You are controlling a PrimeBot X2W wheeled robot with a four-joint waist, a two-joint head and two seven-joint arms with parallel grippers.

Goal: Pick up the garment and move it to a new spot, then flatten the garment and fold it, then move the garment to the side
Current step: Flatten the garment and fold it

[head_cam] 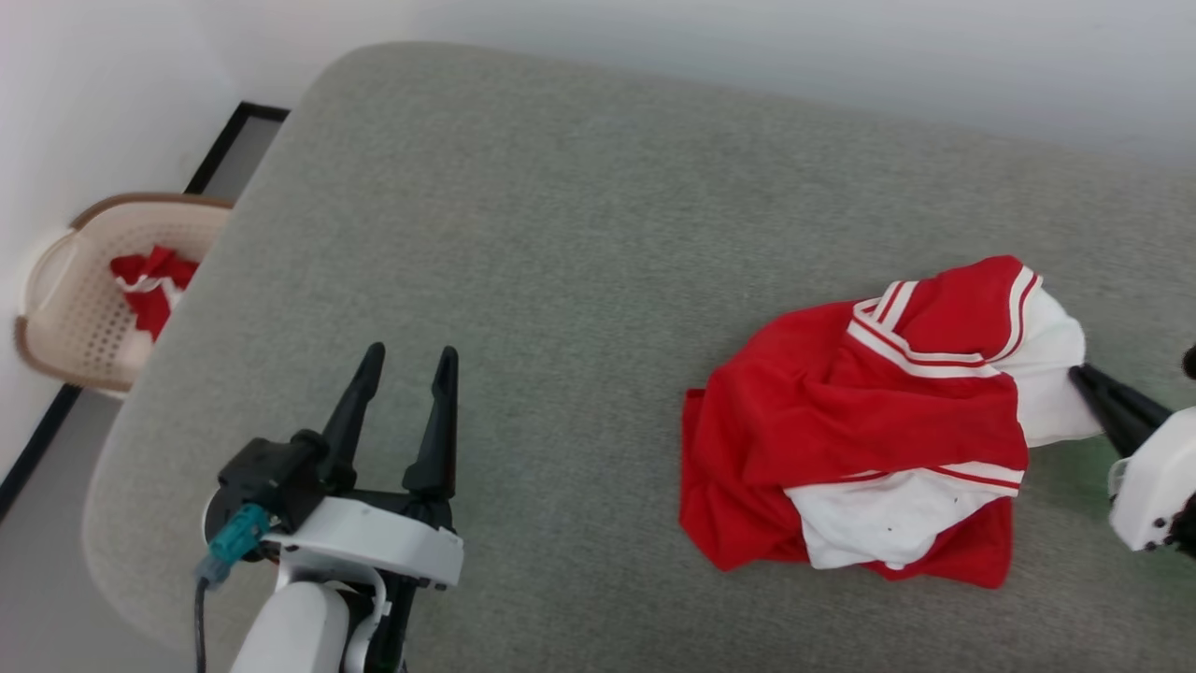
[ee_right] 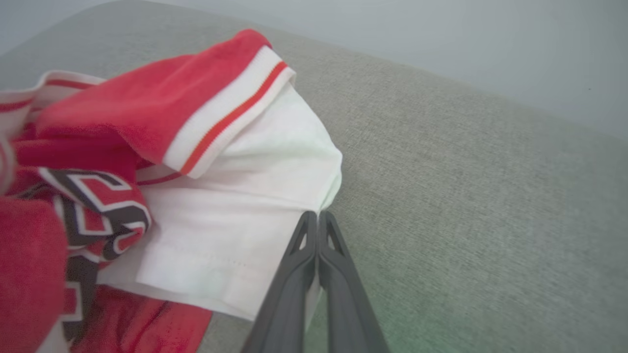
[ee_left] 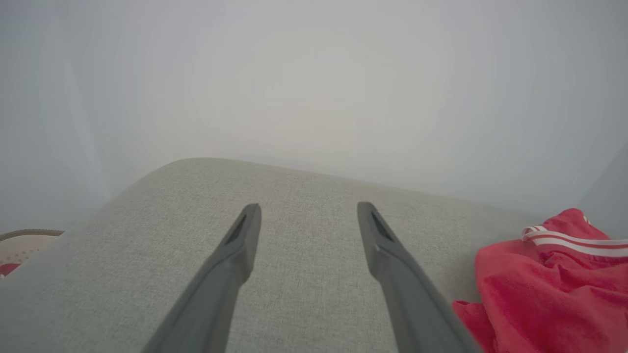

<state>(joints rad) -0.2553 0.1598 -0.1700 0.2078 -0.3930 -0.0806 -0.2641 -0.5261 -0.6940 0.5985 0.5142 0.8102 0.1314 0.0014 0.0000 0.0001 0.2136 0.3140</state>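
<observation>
Right end effector (ee_right: 318,214) pinching garment (ee_right: 147,108), grey cushion (ee_right: 466,171)

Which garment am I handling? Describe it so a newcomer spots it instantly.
On the grey cushioned surface, look to the robot's right, where the right gripper pinches a white edge. The garment is the large crumpled red heap with white panels and striped trim, unlike the smaller red-and-white cloth in the beige basket beside the surface.
</observation>
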